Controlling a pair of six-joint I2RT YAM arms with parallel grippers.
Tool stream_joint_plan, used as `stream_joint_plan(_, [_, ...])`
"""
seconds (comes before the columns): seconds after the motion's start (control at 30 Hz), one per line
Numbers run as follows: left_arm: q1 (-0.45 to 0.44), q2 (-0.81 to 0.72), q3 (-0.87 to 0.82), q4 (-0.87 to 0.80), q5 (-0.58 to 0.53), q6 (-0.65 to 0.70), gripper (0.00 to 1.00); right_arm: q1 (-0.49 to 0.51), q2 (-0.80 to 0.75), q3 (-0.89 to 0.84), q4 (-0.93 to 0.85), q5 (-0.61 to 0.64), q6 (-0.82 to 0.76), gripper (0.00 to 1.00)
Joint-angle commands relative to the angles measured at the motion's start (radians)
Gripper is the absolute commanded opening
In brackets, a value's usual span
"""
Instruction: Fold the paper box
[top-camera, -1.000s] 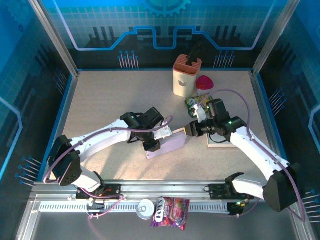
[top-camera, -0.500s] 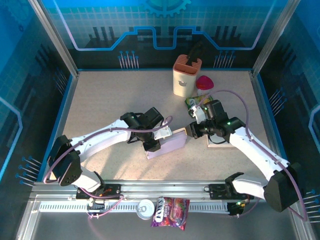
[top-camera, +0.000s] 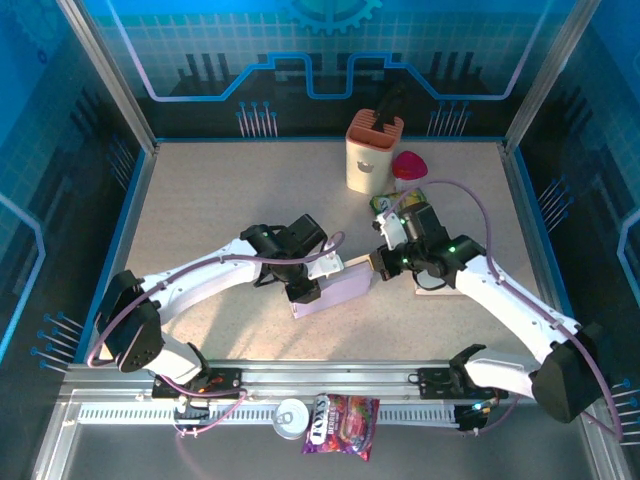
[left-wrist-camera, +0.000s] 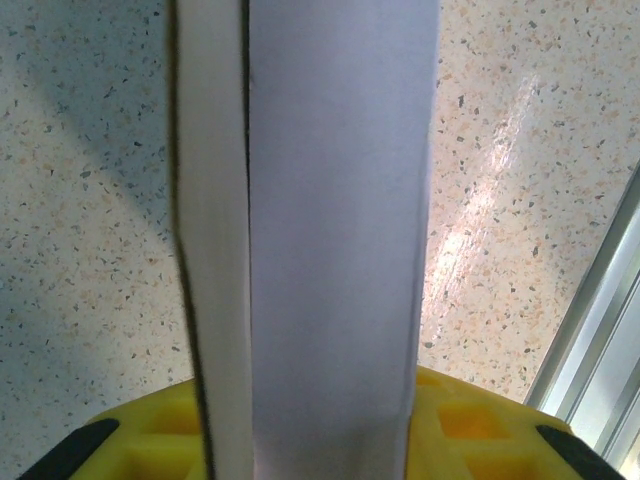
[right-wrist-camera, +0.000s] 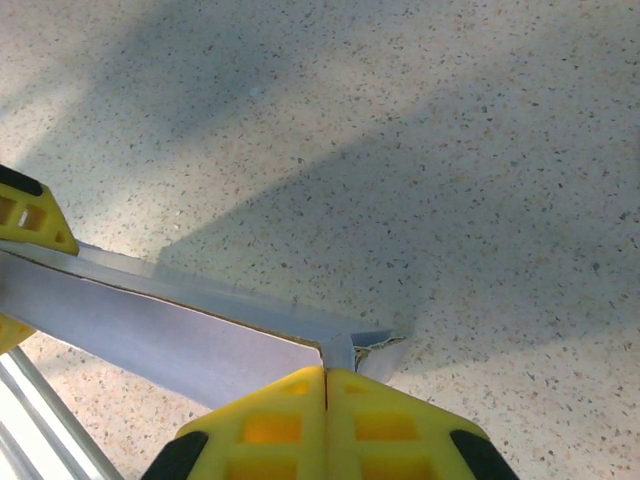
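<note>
The paper box is a long, flat lavender-white carton held up slantwise mid-table. My left gripper is shut across its near-left part. In the left wrist view the box runs straight up between the yellow fingers. My right gripper is at the box's far-right end. In the right wrist view its yellow fingers are pressed together, pinching a small end flap of the box. A torn corner of card sticks out beside that flap.
A beige holder with an orange top, a pink object and a green packet stand behind the right arm. A flat board lies under that arm. A can and a candy bag rest on the front rail.
My right gripper's jaws have closed onto the box's end flap, and that gripper has turned slightly. The left arm and the box have stayed put.
</note>
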Motion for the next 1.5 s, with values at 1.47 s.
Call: stream_joint_plan(1.47, [0.024, 0.026, 0.031, 0.024, 0.000, -0.028, 0.30, 0.163, -0.133, -0.105, 0.081, 0.257, 0.270, 0.00])
